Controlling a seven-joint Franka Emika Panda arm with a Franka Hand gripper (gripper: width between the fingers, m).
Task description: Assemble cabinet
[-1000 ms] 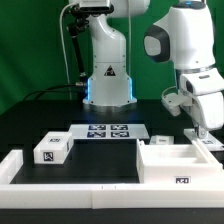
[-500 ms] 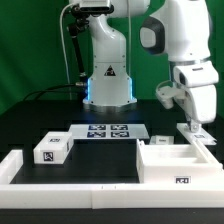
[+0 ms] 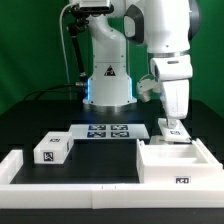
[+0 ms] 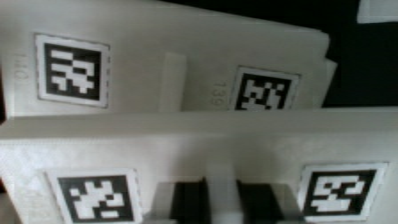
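Observation:
The cabinet [image 3: 176, 166], a large white open shell with a tag on its front, stands at the exterior view's right. My gripper [image 3: 172, 121] hangs behind the shell's back edge, shut on a small white tagged piece [image 3: 172, 130]. In the wrist view the two dark fingers of my gripper [image 4: 228, 203] clamp a white panel [image 4: 178, 160] with a tag on either side. Behind the panel lies another white surface with two tags [image 4: 169, 70]; I cannot tell which part it is. A small white tagged block [image 3: 52, 149] lies on the table at the exterior view's left.
The marker board [image 3: 108, 131] lies flat at the middle back. A long white border rail [image 3: 70, 173] runs along the front and turns back at the left. The robot's base [image 3: 108, 88] stands behind the marker board.
My gripper has moved toward the exterior view's left with the white piece in it, from past the cabinet's right side to behind its back edge.

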